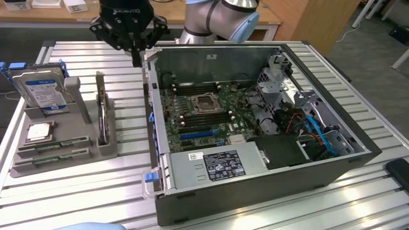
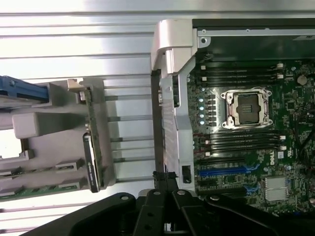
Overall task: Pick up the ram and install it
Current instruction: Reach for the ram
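Aluminium slats form the worktop on which an open computer case lies with its motherboard exposed, as a Universal Robots arm sets about fitting memory. The arm's black hand hangs just outside the case, above the far corner of the wall that faces the exterior view's left. Its two fingers are pressed together and grip nothing. The ram, a thin green stick, rests in a slot of a grey holder that stands beside the case on that same side. It sits well apart from the hand and from the case wall, with a second stick of the same kind just beside it. Inside the case, long black memory slots flank the bare processor socket, and they appear unfilled. By the look of it the job stands at its opening step, the approach to the pick, with nothing lifted and nothing installed. A clean pick would call for the fingers to part, line up across the stick's thin edge and close without disturbing its neighbour or the tall card standing in the same holder.
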Tool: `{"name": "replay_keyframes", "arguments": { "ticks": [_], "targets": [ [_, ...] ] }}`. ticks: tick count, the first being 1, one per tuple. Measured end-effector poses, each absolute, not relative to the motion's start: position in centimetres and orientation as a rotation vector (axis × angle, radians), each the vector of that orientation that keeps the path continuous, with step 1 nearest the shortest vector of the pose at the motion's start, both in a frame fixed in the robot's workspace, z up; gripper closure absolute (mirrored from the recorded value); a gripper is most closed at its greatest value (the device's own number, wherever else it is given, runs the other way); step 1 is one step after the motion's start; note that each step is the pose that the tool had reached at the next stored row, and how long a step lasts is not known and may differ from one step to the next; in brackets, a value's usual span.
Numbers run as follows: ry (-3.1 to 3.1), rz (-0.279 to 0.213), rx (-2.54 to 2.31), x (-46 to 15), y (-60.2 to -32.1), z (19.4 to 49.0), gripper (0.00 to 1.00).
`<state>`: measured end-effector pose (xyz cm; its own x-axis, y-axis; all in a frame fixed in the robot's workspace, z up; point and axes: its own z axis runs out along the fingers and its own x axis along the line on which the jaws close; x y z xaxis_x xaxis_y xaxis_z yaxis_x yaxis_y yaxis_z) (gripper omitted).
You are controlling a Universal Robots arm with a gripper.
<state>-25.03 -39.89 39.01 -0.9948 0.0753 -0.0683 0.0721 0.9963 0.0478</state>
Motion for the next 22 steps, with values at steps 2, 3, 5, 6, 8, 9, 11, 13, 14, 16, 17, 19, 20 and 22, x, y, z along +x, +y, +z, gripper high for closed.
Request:
{"name": "replay_keyframes", "arguments": {
  "ticks": [2, 3, 5, 6, 8, 9, 11, 13, 14, 16, 17, 19, 20, 22],
  "targets": [
    [3.069, 0.07, 0.113, -25.6, -39.9, 39.0, 0.9],
    [3.069, 0.07, 0.113, -25.8, -39.9, 39.0, 0.9],
    [3.069, 0.07, 0.113, -26.4, -39.9, 39.0, 0.9],
    [3.069, 0.07, 0.113, -26.7, -39.9, 39.0, 0.9],
    [3.069, 0.07, 0.113, -27.3, -39.9, 39.0, 0.9],
    [3.069, 0.07, 0.113, -27.6, -39.9, 39.0, 0.9],
    [3.069, 0.07, 0.113, -28.3, -39.9, 39.0, 0.9],
    [3.069, 0.069, 0.113, -29.0, -39.9, 39.0, 0.9],
    [3.069, 0.069, 0.113, -29.3, -39.9, 39.0, 0.9],
    [3.069, 0.07, 0.114, -30.0, -39.9, 39.0, 0.9],
    [3.069, 0.07, 0.113, -30.3, -39.9, 39.0, 0.9],
    [3.069, 0.07, 0.113, -31.0, -39.9, 39.0, 0.9],
    [3.069, 0.07, 0.113, -31.3, -39.9, 39.0, 0.9],
    [3.069, 0.07, 0.113, -32.0, -39.9, 39.0, 0.9]
  ]
}}
